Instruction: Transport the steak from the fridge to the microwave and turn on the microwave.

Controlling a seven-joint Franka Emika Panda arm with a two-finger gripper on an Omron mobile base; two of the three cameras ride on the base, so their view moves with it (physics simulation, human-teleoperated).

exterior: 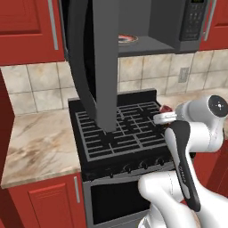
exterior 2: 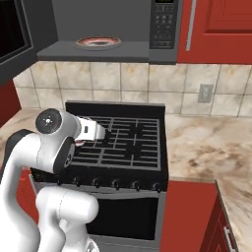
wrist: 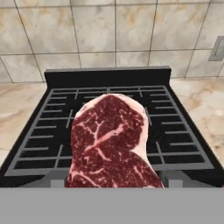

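The steak (wrist: 109, 140), a dark-red slab with pale streaks, hangs close in front of the hand camera above the stove grates, between the fingertips. A small part of the steak (exterior: 164, 108) also shows at the tip of my gripper (exterior: 161, 116), which is shut on it over the right side of the stove. In the right base view, the gripper (exterior 2: 102, 134) sits low over the left grates. Above the stove, the microwave (exterior 2: 162, 29) stands with its door (exterior: 95, 58) swung wide open and a round turntable plate (exterior 2: 98, 43) inside. The fridge is out of view.
The black grated stove (exterior 2: 133, 142) with an oven lies below the microwave. Marble counters (exterior: 40, 142) (exterior 2: 206, 147) flank it, backed by a tiled wall with an outlet (exterior 2: 205, 92). The open microwave door hangs down over the stove's left half. Red cabinets (exterior 2: 216, 29) stand on both sides.
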